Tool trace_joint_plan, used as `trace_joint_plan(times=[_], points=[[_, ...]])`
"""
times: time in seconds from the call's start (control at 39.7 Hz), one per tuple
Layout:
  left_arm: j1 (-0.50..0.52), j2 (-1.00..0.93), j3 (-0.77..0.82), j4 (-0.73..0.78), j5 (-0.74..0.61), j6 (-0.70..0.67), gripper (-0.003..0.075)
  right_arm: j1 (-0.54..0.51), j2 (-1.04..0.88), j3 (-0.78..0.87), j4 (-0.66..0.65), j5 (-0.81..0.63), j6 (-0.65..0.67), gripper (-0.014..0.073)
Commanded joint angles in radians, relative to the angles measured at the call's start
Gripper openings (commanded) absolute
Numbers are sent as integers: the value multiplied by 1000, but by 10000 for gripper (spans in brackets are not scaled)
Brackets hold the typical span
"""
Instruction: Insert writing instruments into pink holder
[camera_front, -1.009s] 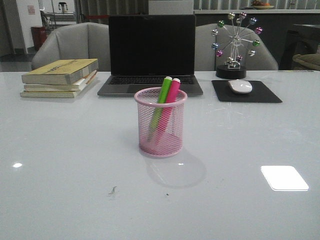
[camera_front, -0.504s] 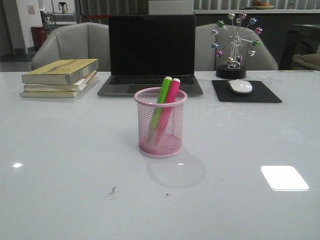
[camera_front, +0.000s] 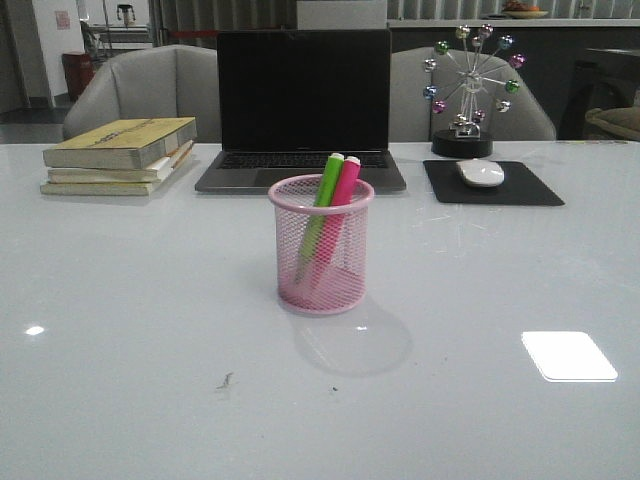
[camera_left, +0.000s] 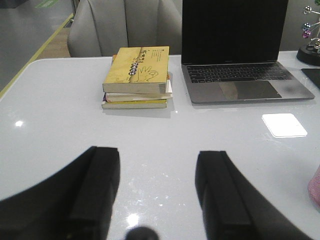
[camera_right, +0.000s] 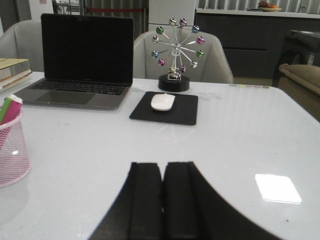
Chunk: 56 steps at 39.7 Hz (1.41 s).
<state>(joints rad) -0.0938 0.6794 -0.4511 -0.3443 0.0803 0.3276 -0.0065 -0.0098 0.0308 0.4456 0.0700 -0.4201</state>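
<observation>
The pink mesh holder (camera_front: 321, 247) stands upright in the middle of the table in the front view. A green marker (camera_front: 325, 186) and a pink marker (camera_front: 343, 190) lean inside it, tips poking above the rim. The holder (camera_right: 11, 150) also shows at the edge of the right wrist view with both marker caps (camera_right: 10, 106) above it; a sliver of it (camera_left: 315, 189) shows in the left wrist view. Neither arm appears in the front view. My left gripper (camera_left: 157, 156) hangs open over bare table. My right gripper (camera_right: 162, 167) is shut on nothing, well away from the holder.
A black laptop (camera_front: 303, 110) stands open behind the holder. A stack of yellow books (camera_front: 120, 155) lies at the back left. A white mouse (camera_front: 481, 173) on a black pad (camera_front: 491, 183) and a ball-wheel ornament (camera_front: 467, 90) sit at the back right.
</observation>
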Motion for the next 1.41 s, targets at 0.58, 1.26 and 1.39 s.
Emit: trace_joint_plan(times=[0.58,1.26,1.39], points=[[3,-149,-31,-4,-70,-1,98,1,-2,1,11,-75,-7,57],[103,-455,69,183,-46,-238,97,1,-2,1,11,-75,-7,57],[111,-567,129,266,-44,-238,97,1,-2,1,11,-75,-7,57]])
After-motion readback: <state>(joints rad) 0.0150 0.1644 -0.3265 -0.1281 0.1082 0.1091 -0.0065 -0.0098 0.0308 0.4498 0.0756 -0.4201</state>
